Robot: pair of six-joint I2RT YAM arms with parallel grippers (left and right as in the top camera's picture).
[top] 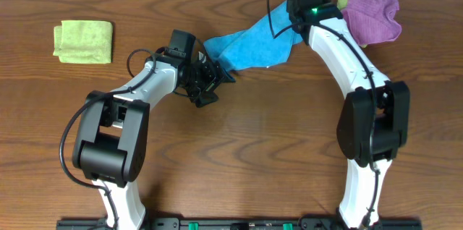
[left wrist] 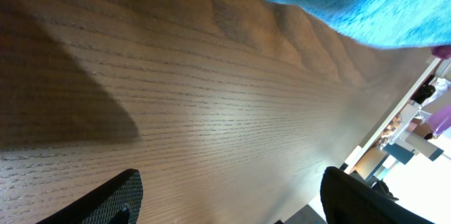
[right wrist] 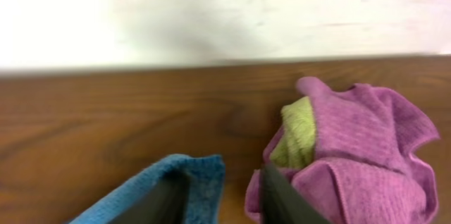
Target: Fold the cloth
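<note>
Wooden bench [top: 239, 158] carries everything. Both arms reach in twd the far-centre.

Blue cloth [top: 249, 45], the task item, lies far-centre on the bench, unfolded and drawn into a slanted band running from the L pincer up twd the R pincer. Purple cloth [top: 372, 14] sits bunched at the far R corner w/ a yellow-green scrap [right wrist: 299, 136] tucked in it. A folded yellow-green cloth [top: 83, 40] is well apart at far L.

R pincer [right wrist: 224, 199]: blue fabric lies below the open fingers. It isn't pinched. L pincer [left wrist: 232, 199]: released, fingers wide apart w/ only bare wood btwn them, blue cloth edge just ahead.

Step, as I read it: setup for 1st fold, w/ the cloth being positioned and no fold made yet. Next move prob needs the L pincer to close on the near corner, then both to spread the cloth flat, clear of the purple one, before bringing one edge over to the other.
</note>
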